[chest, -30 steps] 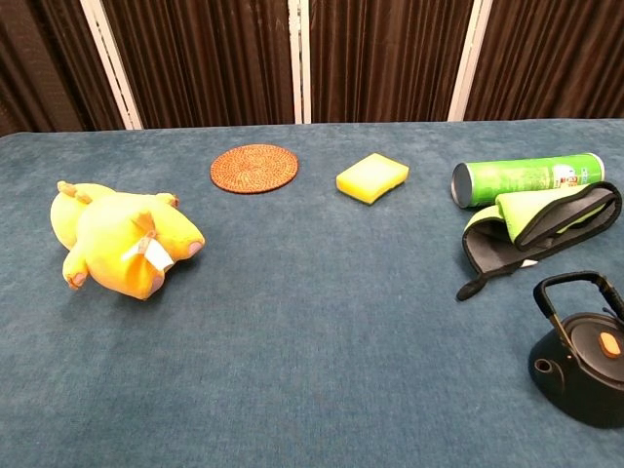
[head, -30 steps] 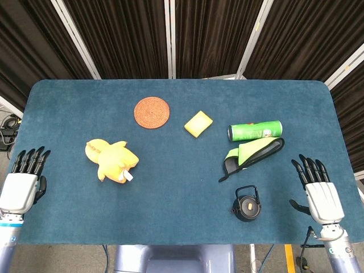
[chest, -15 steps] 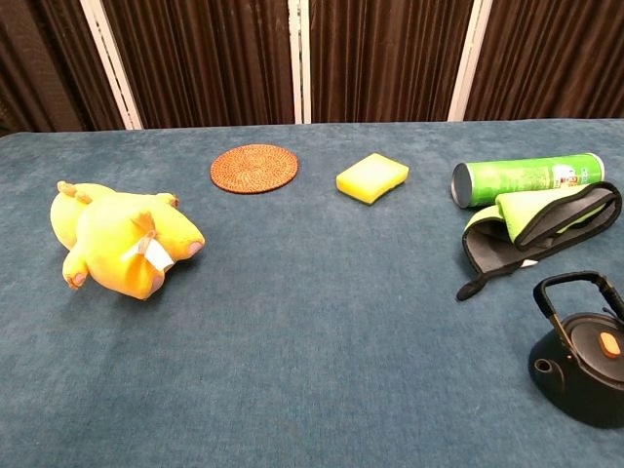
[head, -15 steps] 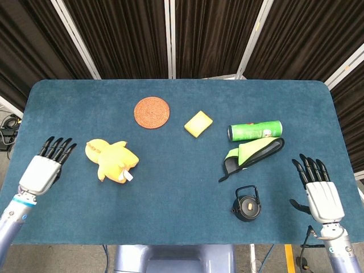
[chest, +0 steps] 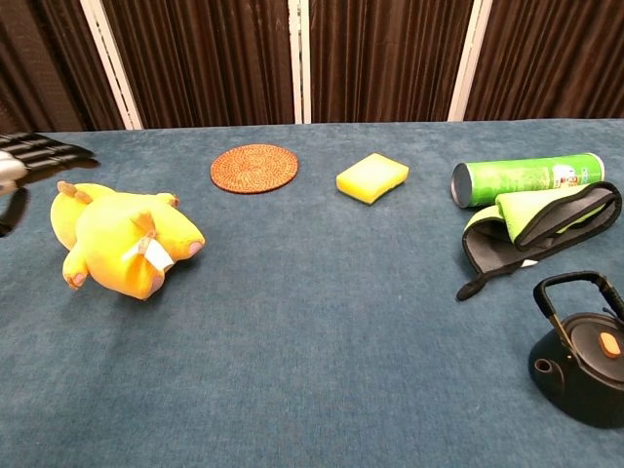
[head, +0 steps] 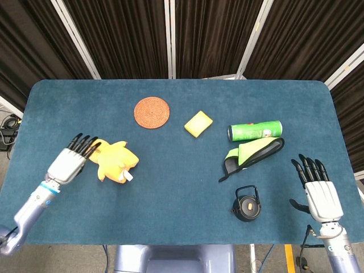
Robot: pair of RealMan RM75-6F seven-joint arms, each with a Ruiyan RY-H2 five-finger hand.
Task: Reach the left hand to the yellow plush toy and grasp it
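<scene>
Head view: blue carpeted counter [head: 182, 187] before dark pleated curtains; green can [head: 255, 131] lettering too small to read. Yellow plush toy [head: 115, 160] on the left half, long axis slanting from far-left toward near-right, white tag at the near end. Left robot hand [head: 73, 160] flat, fingers extended, tips at the toy's left edge, holding nothing; right robot hand [head: 317, 189] spread wide, empty, near the right edge.

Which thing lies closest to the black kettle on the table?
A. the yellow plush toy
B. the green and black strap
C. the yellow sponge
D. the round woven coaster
B: in the head view the green and black strap lies just above the black kettle, while the other three things lie much further off to the left.
</scene>
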